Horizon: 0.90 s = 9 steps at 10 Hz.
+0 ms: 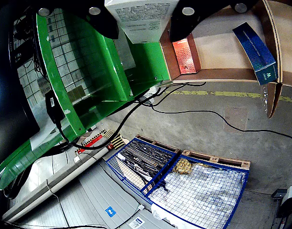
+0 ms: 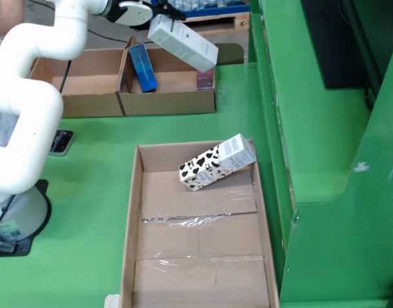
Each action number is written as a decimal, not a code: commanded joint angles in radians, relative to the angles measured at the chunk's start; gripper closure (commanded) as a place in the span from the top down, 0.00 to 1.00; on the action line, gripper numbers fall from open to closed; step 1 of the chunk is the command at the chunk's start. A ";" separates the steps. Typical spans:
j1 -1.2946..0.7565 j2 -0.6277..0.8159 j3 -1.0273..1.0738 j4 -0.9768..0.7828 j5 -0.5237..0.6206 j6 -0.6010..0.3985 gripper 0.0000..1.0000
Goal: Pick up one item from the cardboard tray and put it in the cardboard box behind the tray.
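Here white carton (image 2: 183,43) clamped between the jaws

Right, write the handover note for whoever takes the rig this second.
Hand: shut on the white carton, carried tilted in the air above the cardboard box.
In the box already: a blue carton leaning on the left wall and a red carton.
Tray: one cow-patterned carton lies at the far end.
Done: pick and carry.
Left: lower the white carton into the box, then open the hand.
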 commanded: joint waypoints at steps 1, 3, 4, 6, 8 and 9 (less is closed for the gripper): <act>0.007 0.035 0.031 0.014 -0.049 -0.010 0.00; 0.007 0.035 0.031 0.014 -0.049 -0.011 0.10; 0.007 0.035 0.031 0.014 -0.049 -0.010 0.20; 0.007 0.035 0.031 0.014 -0.049 -0.010 0.40; 0.007 0.035 0.031 0.014 -0.049 -0.011 0.60; 0.007 0.035 0.031 0.014 -0.049 -0.011 0.70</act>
